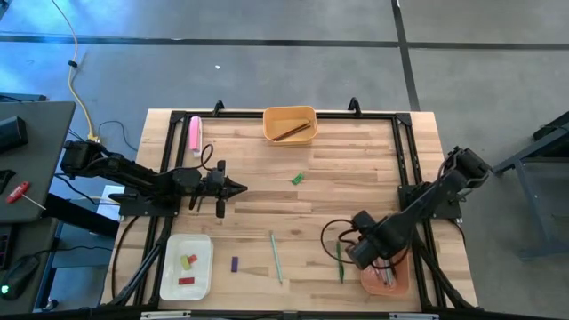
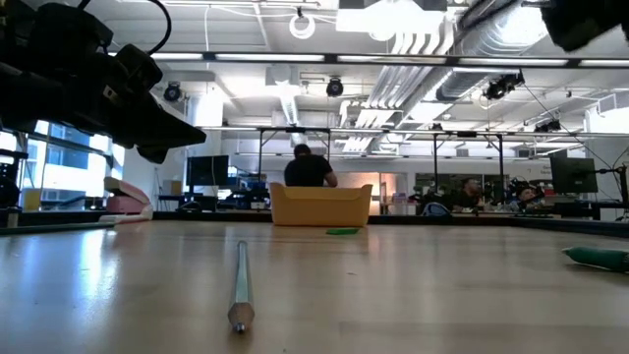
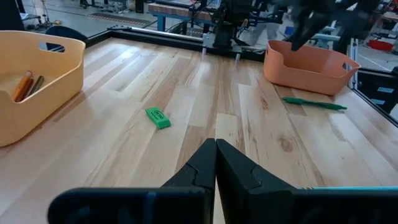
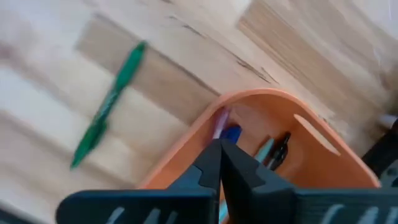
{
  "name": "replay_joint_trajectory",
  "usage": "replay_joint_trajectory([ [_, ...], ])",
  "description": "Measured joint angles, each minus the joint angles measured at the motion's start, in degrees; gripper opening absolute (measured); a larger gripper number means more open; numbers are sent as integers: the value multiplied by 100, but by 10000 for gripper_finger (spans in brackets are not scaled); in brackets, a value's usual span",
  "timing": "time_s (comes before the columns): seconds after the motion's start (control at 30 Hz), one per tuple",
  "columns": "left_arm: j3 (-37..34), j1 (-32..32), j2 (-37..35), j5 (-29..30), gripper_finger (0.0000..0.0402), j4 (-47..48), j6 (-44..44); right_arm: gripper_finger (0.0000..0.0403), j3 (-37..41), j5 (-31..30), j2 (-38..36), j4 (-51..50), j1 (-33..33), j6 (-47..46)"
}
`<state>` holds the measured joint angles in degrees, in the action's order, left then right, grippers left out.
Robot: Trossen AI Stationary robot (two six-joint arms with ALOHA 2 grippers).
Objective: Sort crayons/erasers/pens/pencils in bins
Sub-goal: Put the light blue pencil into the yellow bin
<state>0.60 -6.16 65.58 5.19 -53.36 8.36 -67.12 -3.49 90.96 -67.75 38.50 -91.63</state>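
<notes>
Salmon-orange bin (image 1: 388, 277) at the table's near right corner is where your right gripper (image 4: 219, 152) hangs, fingers pinched together on nothing, right above the pens (image 4: 231, 132) already inside. Watch that green pen (image 1: 339, 263) lying just beside the bin on the table: I'd guess a low swing out of there could clip it and roll it toward the near edge, or nudge the bin itself since the arm sits so close over its rim.

Your left gripper (image 1: 233, 188) waits mid-left of the table, fingers closed and empty too.

Stuff left out: a light thin pen (image 1: 276, 257) near the near edge, a purple stub (image 1: 235, 264) beside the white bin (image 1: 171, 280), and a green stub (image 1: 298, 179) around the middle. The yellow bin (image 1: 290, 114) at the far edge has pencils in it, and the white one holds a few stubs.

The right wrist view best shows you what's inside the salmon bin; from above the arm covers most of it. The low view gets the light pen end-on but misses that bin completely. The left wrist view shows the green stub's flat shape much better.
</notes>
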Motion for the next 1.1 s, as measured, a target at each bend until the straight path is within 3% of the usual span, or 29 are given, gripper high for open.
replay_joint_trajectory([
  [0.17,0,-2,1,-59,0,0,-22,0,-382,-674,-131,313,-201,1278],
  [0.33,26,7,2,-394,0,4,-267,0,294,-1335,-518,2055,-935,3441],
  [0.5,353,252,27,-633,0,261,-551,0,1685,-611,-625,5206,-1983,5555],
  [0.6,644,503,46,-594,0,914,-696,0,2313,-35,-440,7019,-2482,6084],
  [0.67,794,682,48,-438,0,1295,-692,0,2466,94,-302,7565,-2642,6187],
  [0.87,824,1068,48,441,0,1414,-564,0,1691,-102,268,6857,-2442,5942],
  [1.1,824,1069,45,614,0,1414,-276,0,1,-345,1439,5646,-2051,4973],
])
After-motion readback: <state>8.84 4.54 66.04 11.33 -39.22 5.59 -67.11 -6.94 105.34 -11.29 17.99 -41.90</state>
